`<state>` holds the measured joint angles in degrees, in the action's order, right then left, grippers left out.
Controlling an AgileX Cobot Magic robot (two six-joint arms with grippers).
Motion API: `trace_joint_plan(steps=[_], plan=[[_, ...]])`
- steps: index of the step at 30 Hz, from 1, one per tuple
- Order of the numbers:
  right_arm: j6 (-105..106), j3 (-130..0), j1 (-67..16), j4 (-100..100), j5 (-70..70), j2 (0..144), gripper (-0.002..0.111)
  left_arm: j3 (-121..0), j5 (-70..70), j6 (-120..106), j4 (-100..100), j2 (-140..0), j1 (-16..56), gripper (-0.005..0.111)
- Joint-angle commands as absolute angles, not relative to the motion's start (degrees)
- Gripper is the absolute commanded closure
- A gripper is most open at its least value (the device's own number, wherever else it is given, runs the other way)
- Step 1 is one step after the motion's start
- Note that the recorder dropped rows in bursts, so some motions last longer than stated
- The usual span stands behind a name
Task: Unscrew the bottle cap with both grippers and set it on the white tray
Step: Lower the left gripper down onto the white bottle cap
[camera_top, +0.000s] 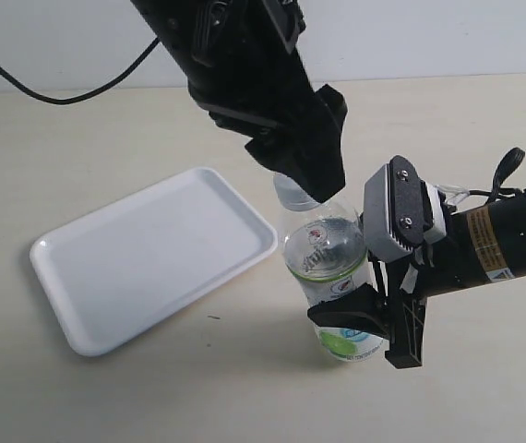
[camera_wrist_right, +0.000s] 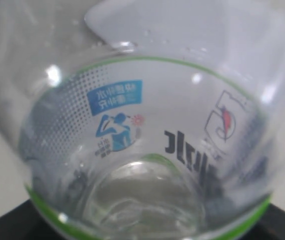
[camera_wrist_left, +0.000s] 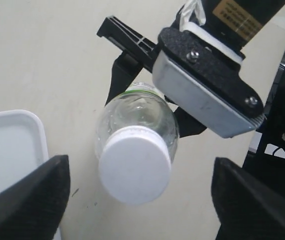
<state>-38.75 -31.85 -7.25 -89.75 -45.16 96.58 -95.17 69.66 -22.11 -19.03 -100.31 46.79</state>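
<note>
The clear bottle (camera_top: 326, 263) with its green-and-white label stands upright on the table, right of the white tray (camera_top: 143, 263). My right gripper (camera_top: 374, 328), the one with the grey-white block, is shut on the bottle's lower body; in the right wrist view the bottle (camera_wrist_right: 142, 125) fills the picture. The left gripper (camera_wrist_left: 137, 200) hangs open over the neck. Its black fingers (camera_wrist_left: 27, 200) stand well apart on either side of the white bottle cap (camera_wrist_left: 135, 165), not touching it. The cap sits on the neck. In the exterior view the left arm hides part of the cap.
A black cable (camera_top: 51, 92) runs across the table's far left. The tray (camera_wrist_left: 12, 145) holds nothing and lies close to the bottle's left side. The right arm's yellow-labelled body (camera_top: 494, 245) reaches in from the right edge.
</note>
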Motion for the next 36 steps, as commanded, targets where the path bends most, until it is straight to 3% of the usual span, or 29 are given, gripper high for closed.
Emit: trace_joint_plan(steps=[1, 18, 34, 36], plan=[[-39.07, -32.41, -7.4, -88.57, -46.24, 96.39, 0.108, -95.52, 69.4, -21.67, -18.94, -101.72, 46.89, 0.032], [-39.07, -32.41, -7.4, -88.57, -46.37, 96.39, 0.108, -95.52, 68.82, -21.42, -19.07, -102.65, 46.89, 0.035], [-39.05, -32.41, -7.4, -89.06, -46.37, 96.39, 0.108, -95.52, 69.43, -20.5, -19.92, -102.65, 46.89, 0.105], [-39.05, -32.41, -7.4, -89.06, -46.37, 96.39, 0.108, -95.52, 69.3, -19.43, -20.16, -102.65, 46.89, 0.107]])
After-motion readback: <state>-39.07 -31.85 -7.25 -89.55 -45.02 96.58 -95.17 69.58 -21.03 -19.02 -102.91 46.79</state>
